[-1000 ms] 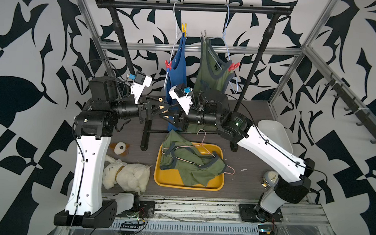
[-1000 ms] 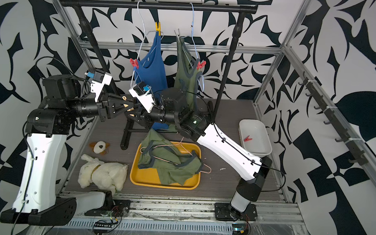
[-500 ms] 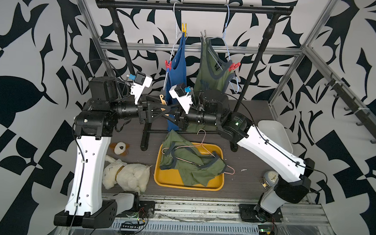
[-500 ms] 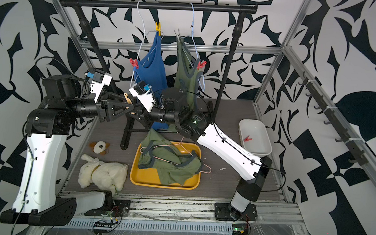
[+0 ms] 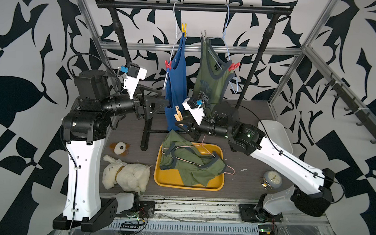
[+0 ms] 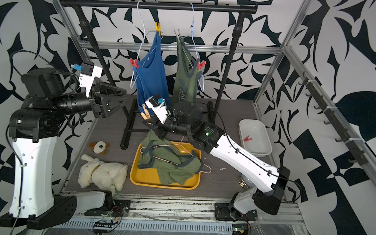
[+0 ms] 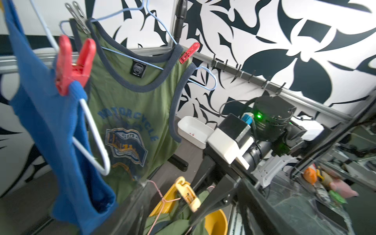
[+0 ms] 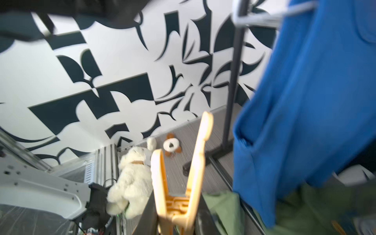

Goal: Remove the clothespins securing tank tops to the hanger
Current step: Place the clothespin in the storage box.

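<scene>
Left gripper (image 6: 125, 95) wider over grey tabletop (image 5: 245, 186)

You're looking at: bright blue tank top (image 5: 176, 78) | olive green tank top (image 5: 212, 84), grey-blue trim, blue-and-yellow chest print | yellow clothespin (image 5: 184, 29) | red clothespin (image 5: 168, 64) | tan clothespin (image 5: 178, 117) | yellow tray (image 5: 169, 180) | cream plush dog (image 5: 125, 174) | walls (image 5: 34, 28) in black-and-white leaf pattern.

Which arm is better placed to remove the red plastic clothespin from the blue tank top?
Left: the left gripper stands open and empty beside the blue tank top; the right gripper holds a tan clothespin.
</scene>
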Robot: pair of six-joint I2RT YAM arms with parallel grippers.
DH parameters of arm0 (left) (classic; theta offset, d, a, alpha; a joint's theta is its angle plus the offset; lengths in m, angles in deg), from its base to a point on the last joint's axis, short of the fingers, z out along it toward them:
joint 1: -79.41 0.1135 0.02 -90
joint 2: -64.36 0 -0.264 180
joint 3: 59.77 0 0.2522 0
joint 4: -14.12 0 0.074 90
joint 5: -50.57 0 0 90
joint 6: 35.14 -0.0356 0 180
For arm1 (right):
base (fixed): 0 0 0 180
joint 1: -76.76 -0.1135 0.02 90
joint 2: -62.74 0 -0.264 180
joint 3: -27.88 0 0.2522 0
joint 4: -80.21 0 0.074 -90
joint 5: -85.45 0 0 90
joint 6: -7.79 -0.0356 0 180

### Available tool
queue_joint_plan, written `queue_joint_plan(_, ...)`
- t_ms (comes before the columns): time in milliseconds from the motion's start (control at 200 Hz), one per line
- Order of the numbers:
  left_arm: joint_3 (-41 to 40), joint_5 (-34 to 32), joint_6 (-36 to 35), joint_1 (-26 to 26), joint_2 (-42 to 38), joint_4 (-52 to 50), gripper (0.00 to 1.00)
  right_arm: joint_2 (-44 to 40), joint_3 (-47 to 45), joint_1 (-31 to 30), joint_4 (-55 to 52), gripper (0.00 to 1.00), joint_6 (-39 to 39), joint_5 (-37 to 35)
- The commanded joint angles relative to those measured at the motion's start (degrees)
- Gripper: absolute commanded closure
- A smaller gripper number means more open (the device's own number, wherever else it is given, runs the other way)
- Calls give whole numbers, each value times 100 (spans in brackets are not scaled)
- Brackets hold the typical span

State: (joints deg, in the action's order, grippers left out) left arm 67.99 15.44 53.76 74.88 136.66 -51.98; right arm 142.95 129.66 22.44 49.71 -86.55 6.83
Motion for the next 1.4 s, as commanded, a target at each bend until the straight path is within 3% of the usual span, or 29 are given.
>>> queue_joint_plan(0,158,-652,-120,-21,30,-224,27,-872,-734,111,-140,100,-336,-767)
queue_joint_plan(250,110,-979,-145,-21,285,-369,26,-2832,-2695,924,-826,100,-1282,-1936)
queue_joint_plan(395,14,-889,-234,-24,287,-397,26,-3345,-3156,2122,-1581,100,-1727,-2182)
queue_joint_plan(495,-50,-755,-256,-21,277,-396,27,-3344,-3386,3081,-1688,100,-1865,-1968)
queue_joint_plan(635,-229,-662,-333,-23,217,-398,26,-2727,-3466,4194,-1626,100,-1893,-1887)
queue_joint_plan(930,-679,-597,-563,-21,-77,-450,27,-1081,-3572,6300,-563,100,-2165,-993)
queue_joint_plan(1135,-777,-583,-869,-21,-150,-694,26,212,-3206,7053,-247,100,-2107,-1086)
queue_joint_plan(1395,-850,-622,-986,-21,-94,-786,26,1322,-2635,7438,-164,95,-1969,-1035)
